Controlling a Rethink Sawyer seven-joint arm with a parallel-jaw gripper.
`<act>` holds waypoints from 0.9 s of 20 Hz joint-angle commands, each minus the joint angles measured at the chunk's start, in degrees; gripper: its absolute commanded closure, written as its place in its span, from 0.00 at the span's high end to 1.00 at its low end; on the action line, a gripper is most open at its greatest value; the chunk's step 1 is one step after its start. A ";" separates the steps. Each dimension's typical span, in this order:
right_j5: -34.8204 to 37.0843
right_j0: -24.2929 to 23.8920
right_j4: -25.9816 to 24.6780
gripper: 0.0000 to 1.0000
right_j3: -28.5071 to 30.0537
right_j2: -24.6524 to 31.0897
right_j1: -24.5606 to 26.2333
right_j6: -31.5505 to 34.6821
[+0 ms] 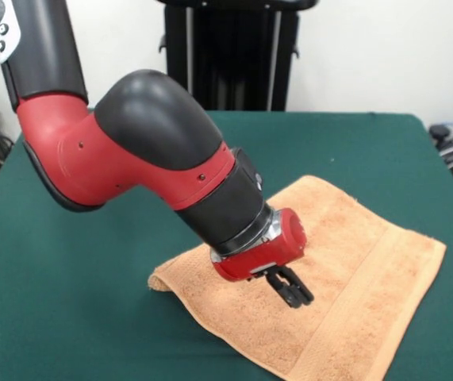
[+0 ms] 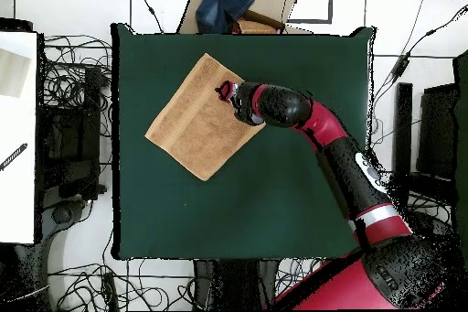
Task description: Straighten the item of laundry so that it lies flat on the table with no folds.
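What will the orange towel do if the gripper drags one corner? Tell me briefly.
The towel is probably floppy: its left edge is already folded under. It likely bunches rather than slides, since terry may cling to the felt table. The gripper hangs just above it.

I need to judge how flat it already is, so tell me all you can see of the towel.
The towel is peach-orange terry cloth with a woven band near one hemmed end. It lies spread, askew, on the green table, one corner curled over. The gripper hangs over its middle; contact is unclear.

No text, label, brand, number or sign can be read anywhere.
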 commanded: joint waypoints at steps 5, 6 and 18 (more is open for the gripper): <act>-2.20 2.28 0.41 0.00 4.09 2.94 0.28 -3.94; -3.25 2.54 0.32 0.00 4.76 3.04 0.11 -2.88; -9.60 6.23 0.46 0.00 5.53 2.45 0.64 1.59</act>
